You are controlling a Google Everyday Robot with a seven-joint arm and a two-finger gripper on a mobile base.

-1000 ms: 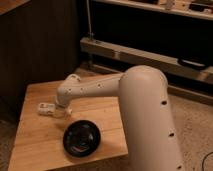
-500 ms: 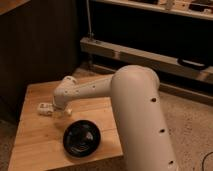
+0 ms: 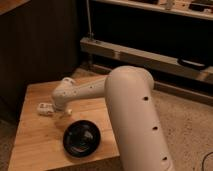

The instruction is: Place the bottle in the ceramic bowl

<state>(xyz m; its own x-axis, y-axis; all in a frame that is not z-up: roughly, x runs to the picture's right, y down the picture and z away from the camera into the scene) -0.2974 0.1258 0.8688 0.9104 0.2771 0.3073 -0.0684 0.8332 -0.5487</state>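
The bottle (image 3: pixel 44 107), small and whitish, lies on its side near the left part of the wooden table (image 3: pixel 35 145). The ceramic bowl (image 3: pixel 81 138), black and glossy, sits on the table in front and to the right of the bottle. It holds nothing. My white arm (image 3: pixel 130 105) reaches in from the right, its wrist (image 3: pixel 65 94) bent down over the table. The gripper (image 3: pixel 56 109) is low at the table, right beside the bottle's right end and mostly hidden under the wrist. I cannot tell whether it touches the bottle.
The table's right edge lies under my arm and its front edge is just past the bowl. A dark wall panel (image 3: pixel 40 45) stands behind the table. A metal shelf frame (image 3: pixel 150 55) runs along the back, above speckled floor (image 3: pixel 190 120).
The thick upper part of my arm has swung to the left. The wrist has stayed near the bottle. Bottle and bowl have not moved.
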